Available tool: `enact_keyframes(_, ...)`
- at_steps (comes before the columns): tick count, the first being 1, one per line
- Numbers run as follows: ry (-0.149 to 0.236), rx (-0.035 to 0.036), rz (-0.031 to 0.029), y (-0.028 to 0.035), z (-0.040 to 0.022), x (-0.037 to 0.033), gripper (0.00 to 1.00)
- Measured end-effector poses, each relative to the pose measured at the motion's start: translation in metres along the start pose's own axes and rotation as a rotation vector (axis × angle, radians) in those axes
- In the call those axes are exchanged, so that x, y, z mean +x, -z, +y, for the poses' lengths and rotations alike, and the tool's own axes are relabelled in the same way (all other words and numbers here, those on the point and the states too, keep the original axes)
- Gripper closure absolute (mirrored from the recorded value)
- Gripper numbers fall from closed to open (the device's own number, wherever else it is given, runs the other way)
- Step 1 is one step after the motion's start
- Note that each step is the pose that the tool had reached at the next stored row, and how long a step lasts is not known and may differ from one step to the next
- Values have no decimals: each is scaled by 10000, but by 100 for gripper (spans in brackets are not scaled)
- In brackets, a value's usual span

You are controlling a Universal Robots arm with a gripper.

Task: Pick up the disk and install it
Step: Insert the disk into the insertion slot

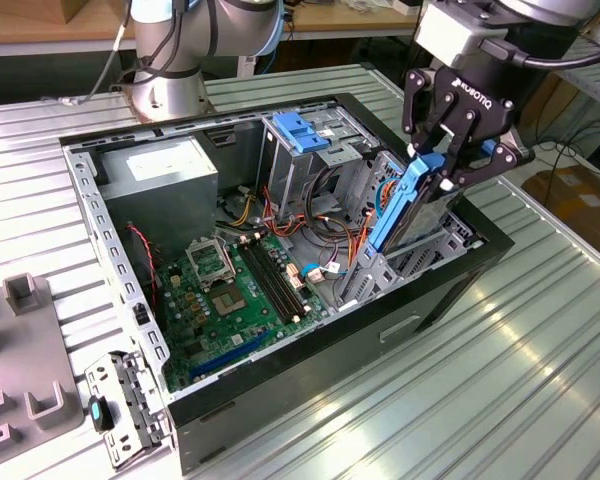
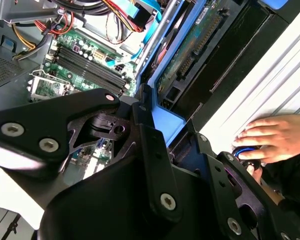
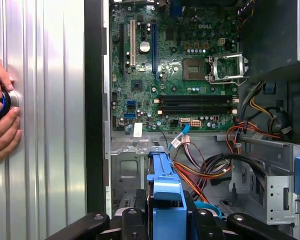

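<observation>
The disk (image 1: 405, 205), edged by a blue plastic carrier frame, stands steeply tilted over the drive bay (image 1: 425, 255) at the open computer case's end on the exterior view's right. My gripper (image 1: 442, 165) is shut on its upper end. Its lower end reaches down to the bay's metal bracket. In the second wrist view the disk's green circuit-board underside (image 2: 192, 42) and blue frame (image 2: 162, 107) run away from my black fingers (image 2: 150, 140). The first wrist view has the blue carrier (image 3: 165, 185) edge-on between my fingers, above the bay floor.
The case (image 1: 80, 190) lies open with the motherboard (image 1: 225, 290), a grey power-supply box (image 1: 160, 170), a blue-capped cage (image 1: 300, 130) and loose cables (image 3: 205, 170). A person's hand (image 3: 0, 125) rests on a round knob outside the case. Grey fixtures (image 1: 25, 370) sit at the exterior view's left.
</observation>
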State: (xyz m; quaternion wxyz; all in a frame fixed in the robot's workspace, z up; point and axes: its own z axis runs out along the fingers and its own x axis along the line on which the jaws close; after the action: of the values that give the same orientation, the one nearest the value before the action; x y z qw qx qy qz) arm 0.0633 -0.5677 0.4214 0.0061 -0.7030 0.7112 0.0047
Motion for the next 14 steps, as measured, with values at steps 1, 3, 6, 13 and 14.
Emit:
enact_keyframes(1, 0, 0, 0, -28, 0, 1, 63)
enact_keyframes(3, 0, 1, 1, -63, 0, 1, 63)
enact_keyframes(6, 0, 1, 1, -109, 0, 2, 63)
enact_keyframes(13, 0, 4, 1, -237, 0, 4, 63)
enact_keyframes(14, 0, 4, 1, -249, 1, 4, 63)
